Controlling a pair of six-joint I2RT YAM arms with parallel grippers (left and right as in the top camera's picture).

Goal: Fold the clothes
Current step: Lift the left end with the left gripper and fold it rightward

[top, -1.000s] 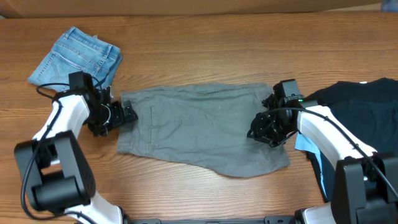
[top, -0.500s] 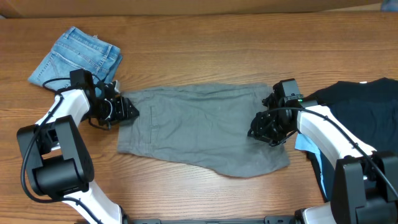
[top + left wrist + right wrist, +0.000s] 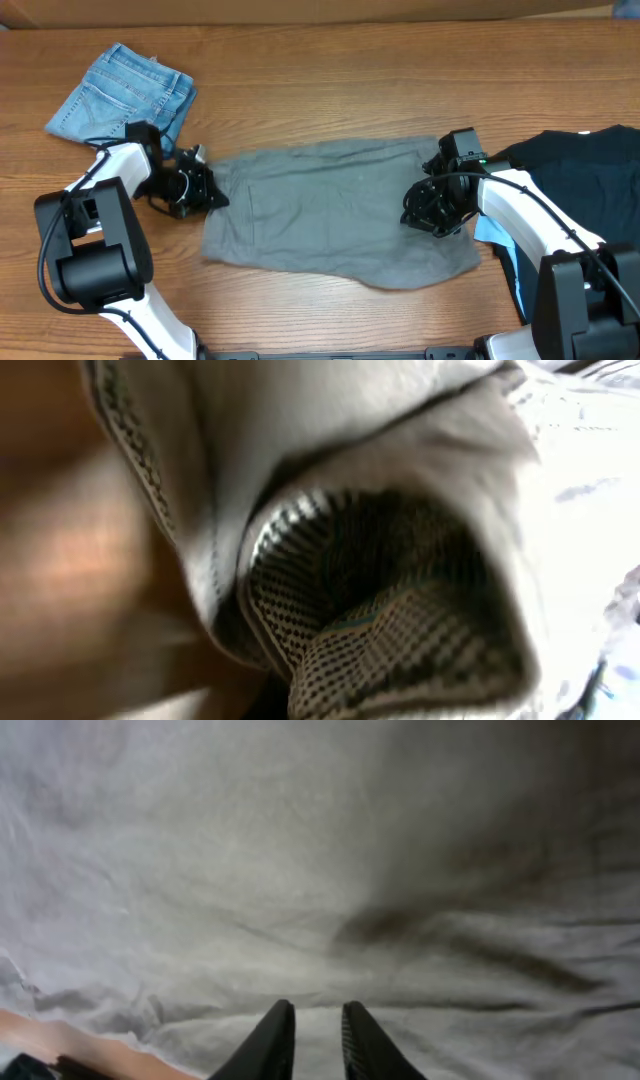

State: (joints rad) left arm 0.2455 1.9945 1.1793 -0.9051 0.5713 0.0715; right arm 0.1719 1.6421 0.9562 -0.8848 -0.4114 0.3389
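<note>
lying flat and folded in half lengthwise, the grey shorts (image 3: 340, 215) span the centre of the overhead frame, long axis left to right, no further fold made yet

left gripper (image 3: 205, 190) sits at the left edge of the shorts. the left wrist view is filled with blurred cloth and a patterned inner lining (image 3: 400, 630). no fingertips show, so cannot tell if it is apart or clamped

right gripper (image 3: 432, 212) is over the right part of the shorts, inside the edge. in the right wrist view its fingers (image 3: 272, 1035) are drawn almost together with a thin gap, tips at a crease. cannot tell if cloth is between them

risks, my judgement:
- left side may have only the lining or one layer. lifting would then open the waistband, not carry the whole edge
- right side sits on mid-cloth, not on a hem. a pinch there would take the top layer only and bunch it, giving a skewed fold
- uneven hold between the two arms would drag the shorts across the wooden table (image 3: 330, 80) instead of folding them
- dark garment (image 3: 580, 170) at right of frame lies near the shorts. a sideways drag could overlap or snag it
- folded blue denim (image 3: 125, 95) at upper left is near the left arm and could be nudged
</note>
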